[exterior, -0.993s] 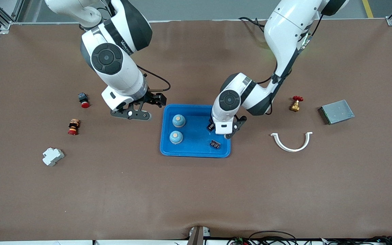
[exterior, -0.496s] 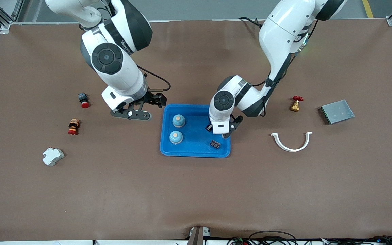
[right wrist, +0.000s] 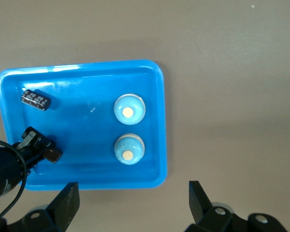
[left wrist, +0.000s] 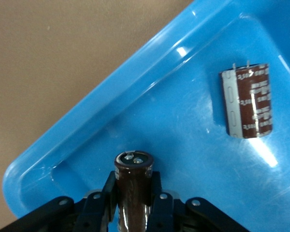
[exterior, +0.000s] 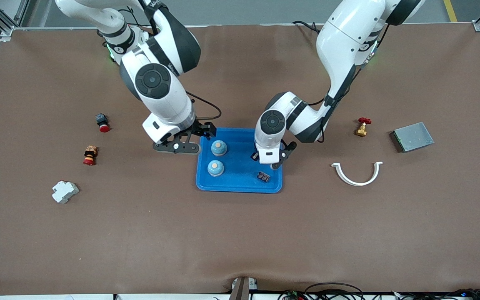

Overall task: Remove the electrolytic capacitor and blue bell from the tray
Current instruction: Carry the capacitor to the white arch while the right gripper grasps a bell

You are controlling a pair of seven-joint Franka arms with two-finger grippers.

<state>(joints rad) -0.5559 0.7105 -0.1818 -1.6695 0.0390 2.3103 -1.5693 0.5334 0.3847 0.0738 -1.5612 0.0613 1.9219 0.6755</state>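
Low in my left wrist frame, my left gripper (left wrist: 133, 203) clamps a capacitor (left wrist: 134, 181) by its smooth, slippery, rigid sides; right gripper (right wrist: 130, 200) hangs open.

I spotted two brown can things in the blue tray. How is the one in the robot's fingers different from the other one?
The held capacitor is clamped between the left gripper's fingers; the loose capacitor lies free on the tray floor. The held capacitor points its round end at the wrist camera; the loose capacitor lies on its side, showing its printed label and a pale stripe. Both are dark brown cylinders and both are in the tray.
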